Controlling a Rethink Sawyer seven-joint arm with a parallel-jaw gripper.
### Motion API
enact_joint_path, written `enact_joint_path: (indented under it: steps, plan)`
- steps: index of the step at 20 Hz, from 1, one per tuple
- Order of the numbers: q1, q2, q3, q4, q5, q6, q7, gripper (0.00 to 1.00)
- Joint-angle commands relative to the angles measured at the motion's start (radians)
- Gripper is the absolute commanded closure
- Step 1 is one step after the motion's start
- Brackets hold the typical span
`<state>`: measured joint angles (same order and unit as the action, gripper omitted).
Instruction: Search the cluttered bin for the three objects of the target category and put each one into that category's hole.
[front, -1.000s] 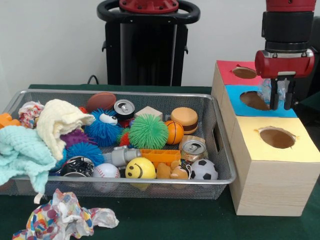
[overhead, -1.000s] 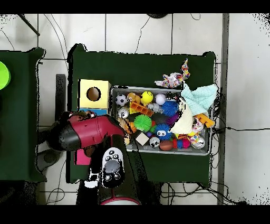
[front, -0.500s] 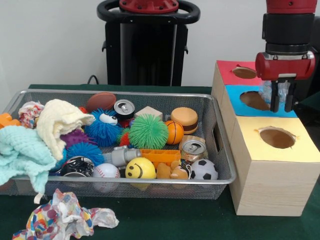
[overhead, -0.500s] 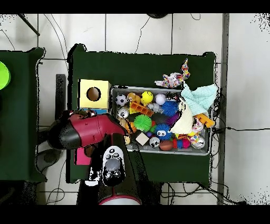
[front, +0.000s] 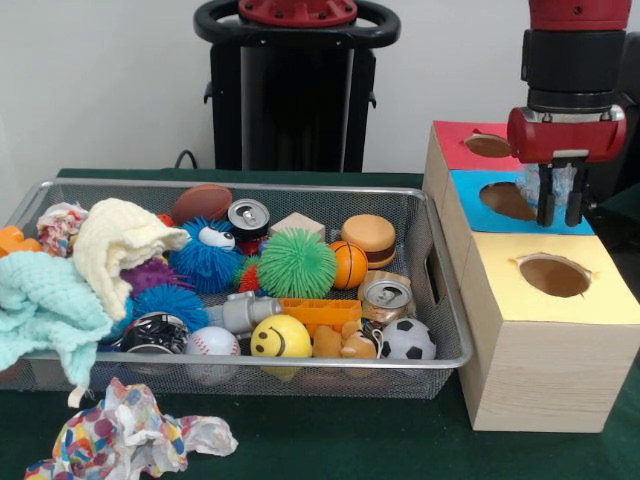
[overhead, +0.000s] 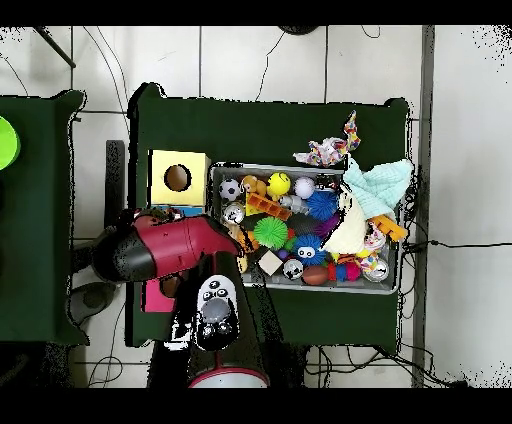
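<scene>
My gripper (front: 560, 218) hangs over the right side of the blue box (front: 470, 195), just right of its hole (front: 508, 200). It is shut on a crumpled clear wrapper (front: 532, 183) that bulges out behind and to the left of the fingers. The wire bin (front: 240, 186) at the left holds several toys: balls, cans, koosh balls, a toy burger (front: 368, 238) and cloths. In the overhead view the red arm (overhead: 160, 250) covers the gripper and most of the blue box.
A red box (front: 455, 140) stands behind the blue one and a yellow box (front: 600, 295) with its hole (front: 553, 275) in front. A crumpled coloured paper (front: 130, 435) lies on the table before the bin. The yellow box (overhead: 195, 165) shows beside the bin (overhead: 300, 167) overhead.
The gripper has shifted only slightly over the blue box, with the wrapper still in it. Nothing in the bin has moved.
</scene>
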<state>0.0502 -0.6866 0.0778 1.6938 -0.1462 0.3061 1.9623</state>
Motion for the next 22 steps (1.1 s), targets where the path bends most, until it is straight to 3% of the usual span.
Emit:
enact_joint_path:
  steps: [1, 22]
  plan:
    - [-0.043, 0.039, 0.012, 0.02, -0.022, 0.063, 0.056, 1.0]
    - [-0.041, 0.032, 0.006, 0.074, -0.016, 0.045, 0.086, 1.0]
